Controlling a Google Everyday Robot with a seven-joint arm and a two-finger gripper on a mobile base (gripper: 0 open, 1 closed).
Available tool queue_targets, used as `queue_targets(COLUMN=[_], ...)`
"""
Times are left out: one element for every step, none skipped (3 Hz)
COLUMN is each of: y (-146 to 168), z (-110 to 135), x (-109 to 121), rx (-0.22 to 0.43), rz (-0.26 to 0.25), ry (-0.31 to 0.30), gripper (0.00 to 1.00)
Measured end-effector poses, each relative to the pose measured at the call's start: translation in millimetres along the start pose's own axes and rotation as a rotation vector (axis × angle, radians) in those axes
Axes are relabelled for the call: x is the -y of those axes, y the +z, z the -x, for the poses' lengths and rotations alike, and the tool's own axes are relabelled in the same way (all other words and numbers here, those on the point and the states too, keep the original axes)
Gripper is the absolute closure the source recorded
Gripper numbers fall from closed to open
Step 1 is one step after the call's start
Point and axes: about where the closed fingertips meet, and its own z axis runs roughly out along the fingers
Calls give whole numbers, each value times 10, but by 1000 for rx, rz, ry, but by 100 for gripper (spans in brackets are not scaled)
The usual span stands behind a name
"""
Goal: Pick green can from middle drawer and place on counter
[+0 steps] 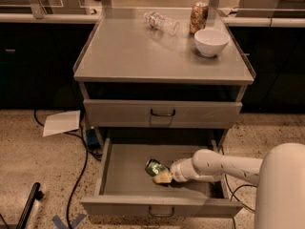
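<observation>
Gripper [162, 177] at the green can [153, 167] in the open middle drawer [119, 175].
The can lies tilted mid-drawer, nearer the front edge; I cannot tell whether my gripper is clamped on it. With a shallow hold it could slip on the lift, or clip the front edge of the counter [133, 56] above.

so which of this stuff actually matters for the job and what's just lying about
For the job:
green can, lying in the open middle drawer
gripper, down in that drawer right beside the can
counter

Lying about:
white bowl, plastic bottle on its side and brown can, all on the counter
paper on the floor
</observation>
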Motion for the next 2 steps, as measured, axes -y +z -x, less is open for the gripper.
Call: queue_targets(y=[0,1], z=[0,0], x=[0,-1], rx=[0,0], rz=[0,0], ry=[0,0], gripper=[66,89])
